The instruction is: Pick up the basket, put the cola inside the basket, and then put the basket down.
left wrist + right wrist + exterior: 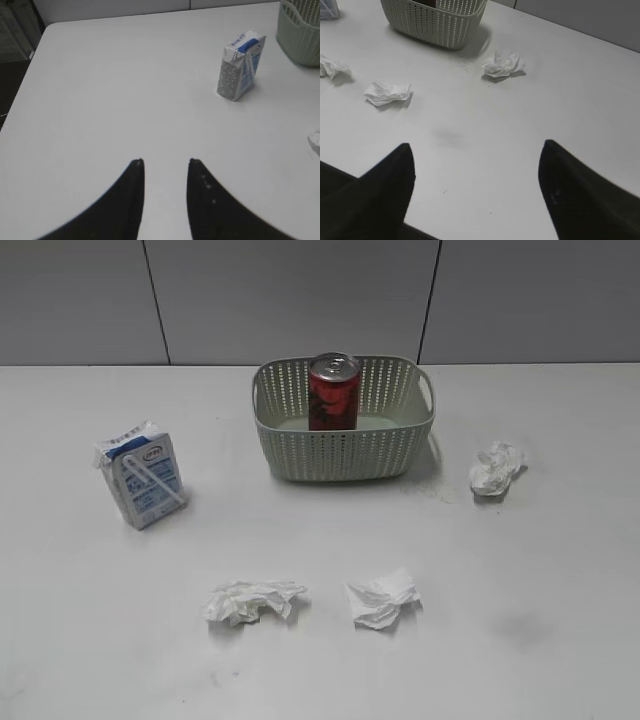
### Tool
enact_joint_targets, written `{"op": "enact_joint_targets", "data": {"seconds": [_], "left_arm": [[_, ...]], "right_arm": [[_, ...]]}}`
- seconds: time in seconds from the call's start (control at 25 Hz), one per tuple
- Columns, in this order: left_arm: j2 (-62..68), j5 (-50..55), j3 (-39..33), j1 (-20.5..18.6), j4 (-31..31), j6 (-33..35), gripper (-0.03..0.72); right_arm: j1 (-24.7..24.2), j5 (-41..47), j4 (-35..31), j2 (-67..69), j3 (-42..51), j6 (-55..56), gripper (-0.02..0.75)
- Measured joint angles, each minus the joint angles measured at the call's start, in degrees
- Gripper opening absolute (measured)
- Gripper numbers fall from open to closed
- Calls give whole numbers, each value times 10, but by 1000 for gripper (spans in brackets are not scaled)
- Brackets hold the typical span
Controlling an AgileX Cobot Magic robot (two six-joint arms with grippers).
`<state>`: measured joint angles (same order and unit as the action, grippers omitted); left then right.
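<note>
The pale sage-green basket (345,455) stands on the white table at the back centre. The red cola can (333,392) stands upright inside it. The basket also shows in the left wrist view (301,35) at the top right and in the right wrist view (437,20) at the top. Only a sliver of the cola shows in the right wrist view. My left gripper (165,161) is open and empty over bare table, far from the basket. My right gripper (476,146) is wide open and empty over bare table. Neither gripper shows in the exterior view.
A blue-and-white milk carton (142,474) stands at the left, also in the left wrist view (241,66). Three crumpled white tissues lie on the table: front left (252,601), front centre (382,600) and right of the basket (496,468).
</note>
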<state>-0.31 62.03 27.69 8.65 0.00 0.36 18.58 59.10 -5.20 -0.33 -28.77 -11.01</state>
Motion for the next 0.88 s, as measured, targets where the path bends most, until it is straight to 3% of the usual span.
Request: {"op": "enact_joint_targets", "data": {"seconds": [0.24, 0.64, 0.88], "left_arm": [[0, 0, 0, -58, 0, 0, 231], [0, 0, 0, -61, 0, 0, 231], [0, 0, 0, -61, 0, 0, 231]], "right_arm": [[-18, 0, 0, 0, 0, 0, 584], [-171, 0, 0, 0, 0, 0, 584], [-194, 0, 0, 0, 0, 0, 584]]}}
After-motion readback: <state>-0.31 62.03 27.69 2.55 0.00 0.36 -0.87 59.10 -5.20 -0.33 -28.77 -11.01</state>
